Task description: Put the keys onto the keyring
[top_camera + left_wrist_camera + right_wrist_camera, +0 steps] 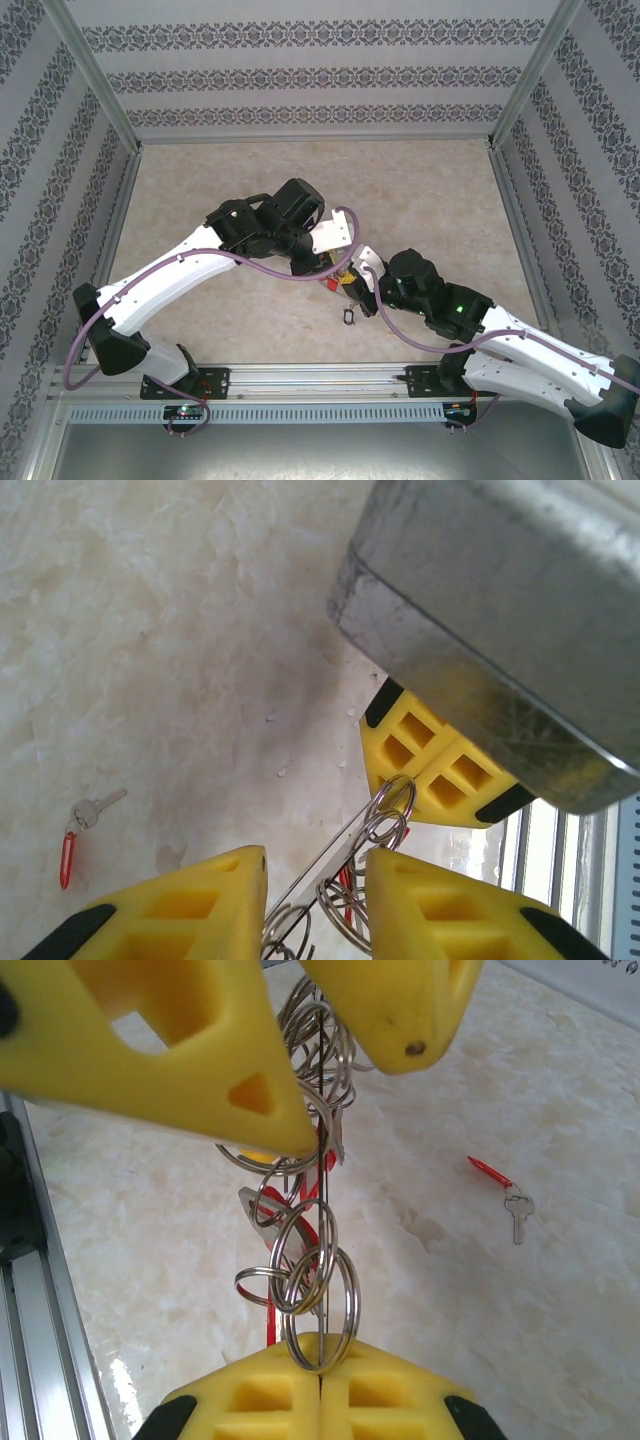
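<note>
The keyring (320, 1210) is a thin grey wire loop held above the table between both grippers. Many small split rings, silver keys (252, 1212) and red tags hang on it. My right gripper (320, 1360) is shut, pinching the wire at its fingertips. My left gripper (315, 865) is closed in on the wire (330, 855) and a bunch of split rings that fills its gap. From above, the left gripper (332, 264) and the right gripper (350, 280) meet at mid-table. One loose red-tagged key (517, 1210) lies flat on the table (88, 812).
A small dark object (348, 317) hangs above the marble-look table just in front of the grippers. An aluminium rail (320, 380) runs along the near edge. Patterned walls and metal posts (120, 120) enclose the sides and back. A grey metal block (500, 610) looms over the right fingers.
</note>
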